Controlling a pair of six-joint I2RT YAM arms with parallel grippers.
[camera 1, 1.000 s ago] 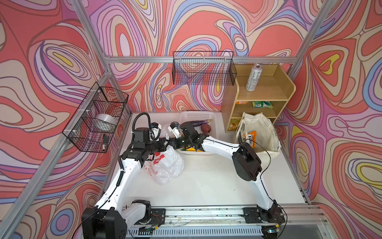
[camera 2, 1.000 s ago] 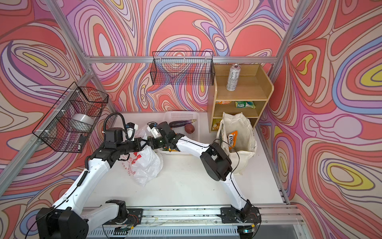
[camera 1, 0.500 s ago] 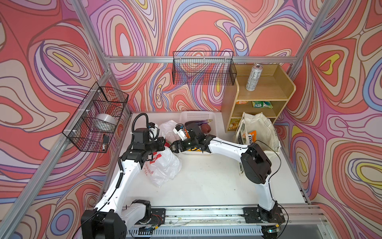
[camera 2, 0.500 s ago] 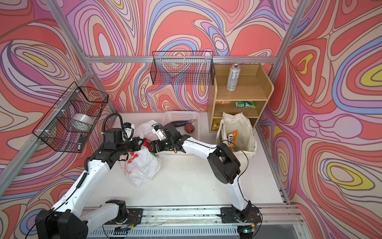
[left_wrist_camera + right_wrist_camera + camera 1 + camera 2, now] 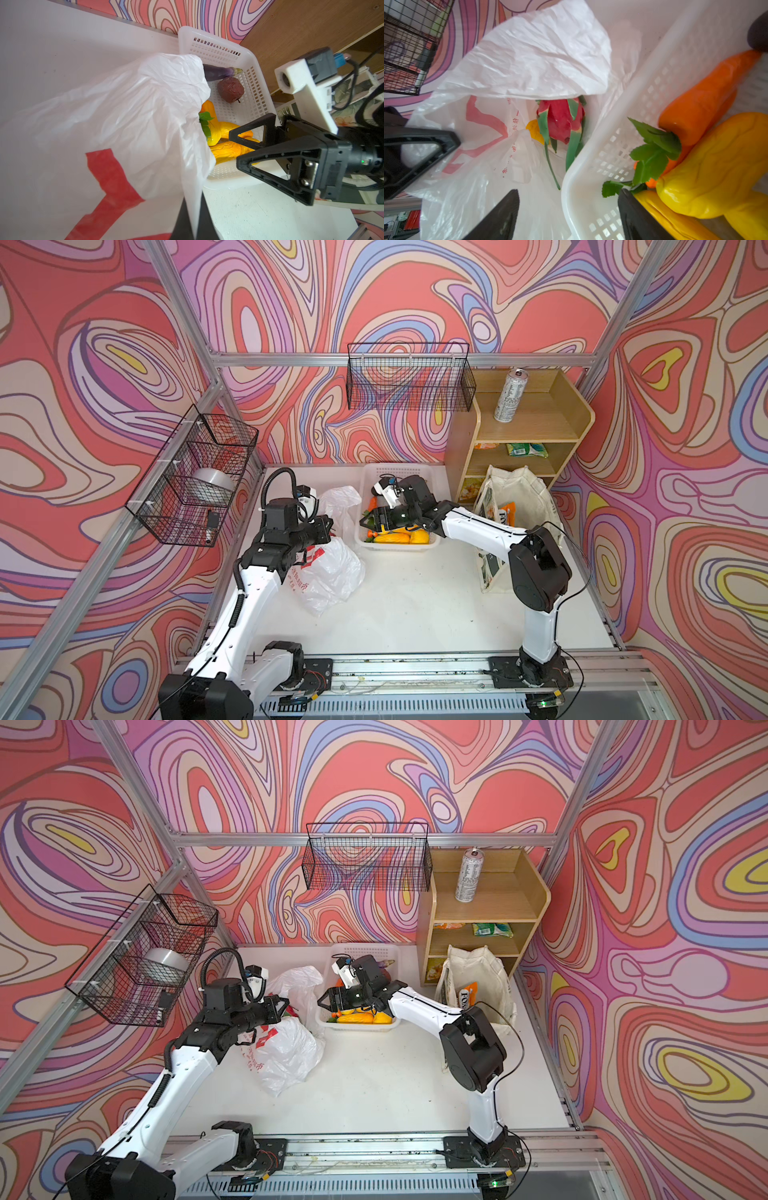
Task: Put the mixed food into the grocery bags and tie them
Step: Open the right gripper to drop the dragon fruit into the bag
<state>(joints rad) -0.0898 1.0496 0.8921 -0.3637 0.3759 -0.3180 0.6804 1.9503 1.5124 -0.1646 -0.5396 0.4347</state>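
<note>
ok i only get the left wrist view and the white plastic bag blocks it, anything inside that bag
observer: yes, the right wrist view shows a dragon fruit lying inside the white plastic bag, with a yellow fruit partly hidden behind it
operator: any food i can't see from here
observer: in both top views a silver can stands on top of the wooden shelf, with a green packet one level below
operator: and the other bag
observer: the canvas tote stands open beside the shelf with an orange packet inside
</note>
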